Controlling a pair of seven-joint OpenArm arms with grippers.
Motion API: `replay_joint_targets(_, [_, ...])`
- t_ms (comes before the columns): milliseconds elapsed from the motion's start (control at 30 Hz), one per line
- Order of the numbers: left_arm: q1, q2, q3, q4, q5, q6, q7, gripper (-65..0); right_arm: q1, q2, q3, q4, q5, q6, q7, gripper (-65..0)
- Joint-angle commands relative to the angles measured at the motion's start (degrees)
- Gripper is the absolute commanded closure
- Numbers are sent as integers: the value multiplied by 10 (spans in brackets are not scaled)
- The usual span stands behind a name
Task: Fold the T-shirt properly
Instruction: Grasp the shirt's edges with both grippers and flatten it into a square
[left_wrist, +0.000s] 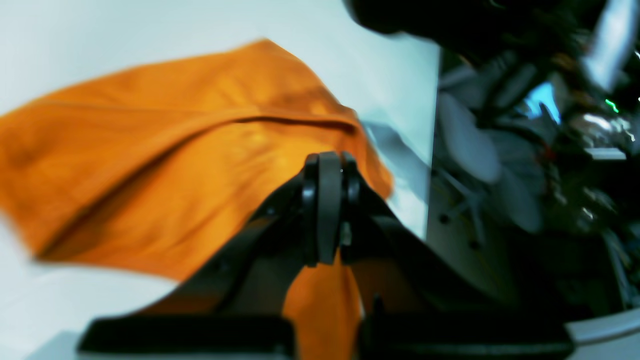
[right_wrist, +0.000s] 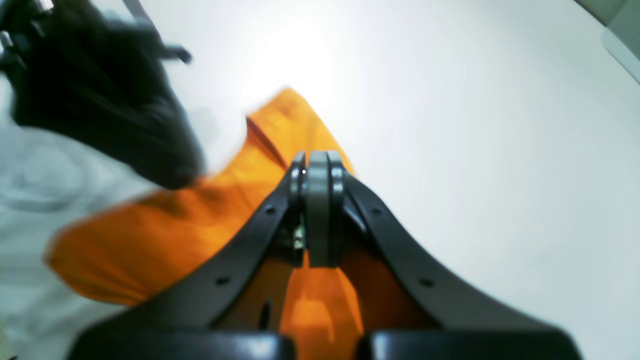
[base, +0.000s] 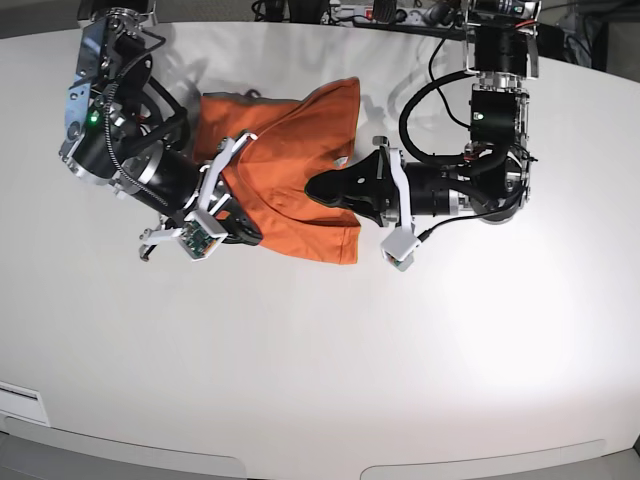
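Two arms work over the T-shirt (base: 300, 160), which lies bunched toward the far edge of the tabletop (base: 420, 350), left of its middle; both grippers look pinched narrow, the left gripper (left_wrist: 329, 165) over a raised fold, the right gripper (right_wrist: 318, 165) above orange cloth, though whether either truly holds fabric I cannot tell; judging by this, a fold is mid-way; next, carry the edge across evenly and flatten.

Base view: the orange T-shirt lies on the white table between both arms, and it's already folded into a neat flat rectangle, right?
Not folded neat. The base view shows the T-shirt bunched and creased, still irregular, between both arms on the white table.
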Motion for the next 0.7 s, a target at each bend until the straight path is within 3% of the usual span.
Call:
replay_joint_targets(0, [-9, -4, 17, 19, -27, -5, 0, 0, 8, 15, 10, -5, 7, -1, 24, 0])
replay_joint_targets(100, [-9, -15, 83, 45, -4, -5, 0, 0, 22, 51, 15, -54, 9, -1, 38, 0])
replay_joint_targets(267, [-10, -40, 184, 81, 131, -5, 0, 0, 60, 86, 14, -139, 34, -1, 38, 0])
replay_joint_targets(400, [-10, -70, 243, 81, 240, -5, -56, 0, 90, 107, 14, -197, 49, -1, 38, 0])
replay_joint_targets(667, [-10, -119, 307, 80, 347, -5, -125, 0, 96, 124, 14, -220, 112, -1, 21, 0])
